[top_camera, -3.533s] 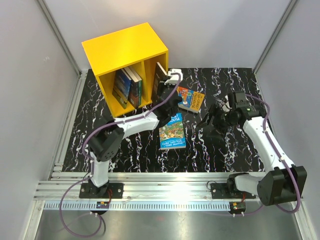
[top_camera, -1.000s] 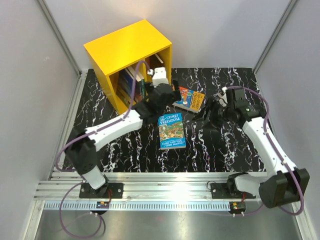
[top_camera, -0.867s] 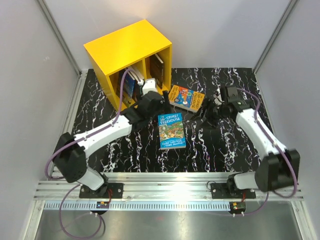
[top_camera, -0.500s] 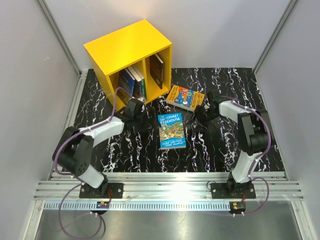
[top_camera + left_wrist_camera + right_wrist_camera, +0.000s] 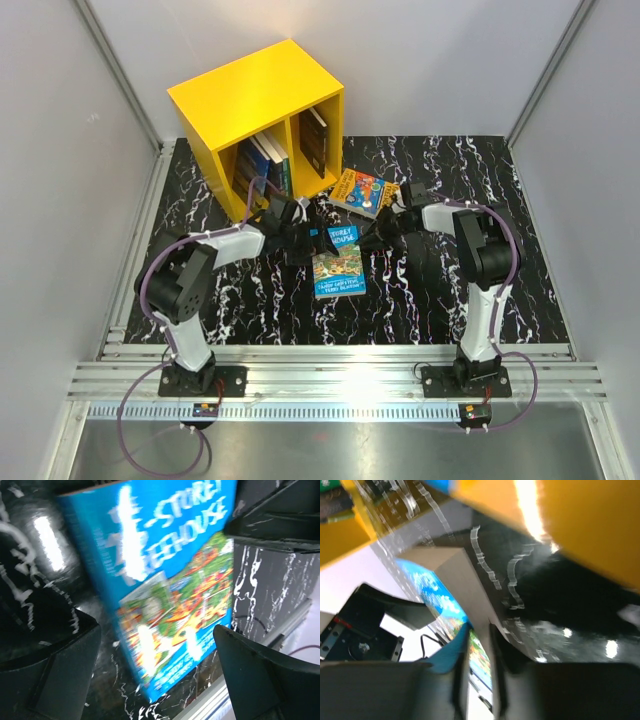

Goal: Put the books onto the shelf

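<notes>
Arms both reach inward to the middle of the black marbled tabletop [image 5: 440, 290]. Left arm: elbow folded near its base, forearm low, running right. Left claw [image 5: 156, 630] is spread wide and holds nothing, one finger on either side of the blue book [image 5: 340, 265]. Right arm: upright from its base, bent sharply at the top, forearm angled left and down. Right claw [image 5: 372, 233] sits at the book's far right corner, fingers close together about its edge; the blur hides whether they truly grip it. Blue book is cover up, askew on the tabletop, with a busy cartoon picture. White lettering reads "-STORE…" over "…EEHOUSE". Orange-yellow book [image 5: 362, 190] lies flat just beyond it. Yellow shelf [image 5: 255, 95] stands far left, with shelved books [image 5: 262, 160] upright in both compartments.
</notes>
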Controlling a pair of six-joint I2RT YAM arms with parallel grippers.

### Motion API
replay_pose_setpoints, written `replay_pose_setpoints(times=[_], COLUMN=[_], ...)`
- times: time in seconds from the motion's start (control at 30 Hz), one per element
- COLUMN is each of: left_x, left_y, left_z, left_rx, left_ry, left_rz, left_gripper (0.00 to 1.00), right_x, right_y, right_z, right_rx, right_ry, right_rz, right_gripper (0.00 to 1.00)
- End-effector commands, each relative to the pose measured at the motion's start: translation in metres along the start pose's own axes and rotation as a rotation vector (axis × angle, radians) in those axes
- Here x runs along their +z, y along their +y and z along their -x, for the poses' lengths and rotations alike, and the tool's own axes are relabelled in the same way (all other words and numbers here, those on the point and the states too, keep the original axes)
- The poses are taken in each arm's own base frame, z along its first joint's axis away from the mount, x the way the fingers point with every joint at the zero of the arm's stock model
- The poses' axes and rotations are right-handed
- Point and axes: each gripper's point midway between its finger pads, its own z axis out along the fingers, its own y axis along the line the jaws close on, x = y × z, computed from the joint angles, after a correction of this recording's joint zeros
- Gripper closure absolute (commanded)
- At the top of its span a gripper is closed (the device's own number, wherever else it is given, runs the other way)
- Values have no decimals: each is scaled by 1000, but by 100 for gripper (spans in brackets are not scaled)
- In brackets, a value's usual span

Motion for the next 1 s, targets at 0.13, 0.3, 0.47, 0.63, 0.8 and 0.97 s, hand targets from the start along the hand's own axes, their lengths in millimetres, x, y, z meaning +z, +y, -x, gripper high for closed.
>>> replay_pose_setpoints(times=[0.13, 0.3, 0.47, 0.63, 0.8, 0.97], left_x=[11, 15, 17, 15, 10, 9], left_y=[-9, -6, -4, -7, -10, -10], left_z=[-3, -5, -7, -5, -4, -6], left_rx=[-36, -40, -50, -42, -30, -25], left_ry=[45, 48, 51, 55, 62, 71], left_rz=[-66, -66, -70, -73, -70, -68], left_gripper=[1, 1, 1, 1, 1, 1], right_x=[-4, -38, -30, -16, 0, 4], right_y=[27, 58, 66, 65, 50, 35], right_z=[-10, -23, -33, -44, -52, -60], right_rx=[-77, -130, -137, -146, -136, -139], right_ry=[6, 2, 35, 63, 90, 114], right_rz=[23, 64, 98, 100, 51, -15], right_gripper=[85, 83, 82, 76, 69, 66])
